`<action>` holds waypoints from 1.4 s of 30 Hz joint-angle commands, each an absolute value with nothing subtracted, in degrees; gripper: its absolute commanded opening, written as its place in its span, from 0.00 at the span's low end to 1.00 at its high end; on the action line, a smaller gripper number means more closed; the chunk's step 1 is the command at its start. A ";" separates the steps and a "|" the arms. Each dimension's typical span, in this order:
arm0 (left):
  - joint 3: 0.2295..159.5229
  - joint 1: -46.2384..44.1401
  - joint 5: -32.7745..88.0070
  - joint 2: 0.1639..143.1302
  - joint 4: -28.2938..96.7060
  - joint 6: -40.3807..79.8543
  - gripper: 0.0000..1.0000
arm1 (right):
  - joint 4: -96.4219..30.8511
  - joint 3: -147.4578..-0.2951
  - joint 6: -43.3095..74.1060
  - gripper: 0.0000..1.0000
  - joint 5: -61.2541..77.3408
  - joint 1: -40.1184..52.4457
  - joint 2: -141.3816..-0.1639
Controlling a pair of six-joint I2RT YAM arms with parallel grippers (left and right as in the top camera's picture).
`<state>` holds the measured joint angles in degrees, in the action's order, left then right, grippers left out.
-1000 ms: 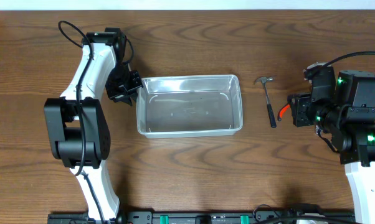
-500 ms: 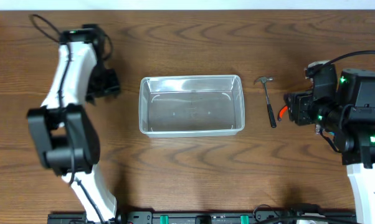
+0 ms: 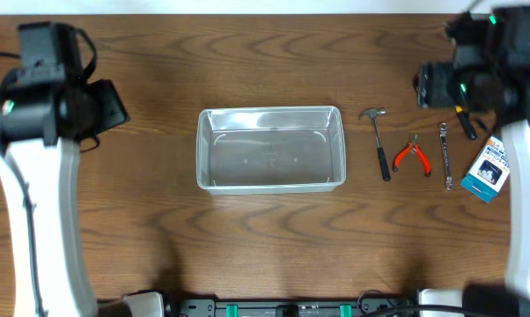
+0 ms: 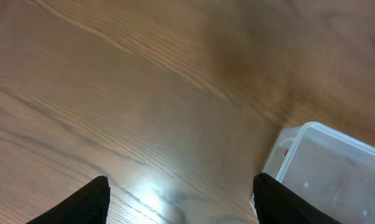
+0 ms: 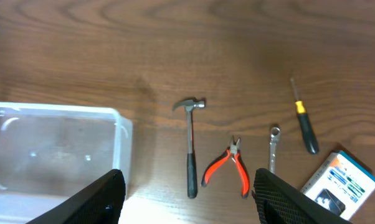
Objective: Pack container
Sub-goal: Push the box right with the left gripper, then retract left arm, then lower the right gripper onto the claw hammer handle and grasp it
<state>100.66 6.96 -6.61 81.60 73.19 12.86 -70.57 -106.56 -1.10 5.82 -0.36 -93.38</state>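
The container (image 3: 271, 112), a clear plastic bin with nothing in it, sits mid-table. To its right lie a hammer (image 3: 380, 145), red-handled pliers (image 3: 412, 155), a wrench (image 3: 445, 156), a yellow-and-black screwdriver (image 3: 466, 123) and a blue-and-white box (image 3: 486, 172). My left gripper (image 4: 182, 193) hangs open and empty over bare wood, left of the container's corner (image 4: 303, 130). High above the hammer (image 5: 190, 146) and pliers (image 5: 228, 165), my right gripper (image 5: 189, 186) is open, nothing between its fingers.
The left arm (image 3: 36, 106) stands at the table's left edge and the right arm (image 3: 494, 62) at the back right. Bare wood surrounds the container. Black rails run along the front edge (image 3: 283, 308).
Both grippers have opened. The left arm swung left, away from the container. The right arm rose and drew back, uncovering the pliers, wrench, screwdriver and box.
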 commanded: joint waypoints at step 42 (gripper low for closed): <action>99.57 7.01 -13.08 75.24 74.74 8.64 0.83 | -64.53 -107.44 -3.07 0.73 -1.10 3.97 -134.28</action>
<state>100.07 6.98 -12.25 75.11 74.61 9.13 -64.82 -107.90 -2.35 -0.27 3.92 -133.49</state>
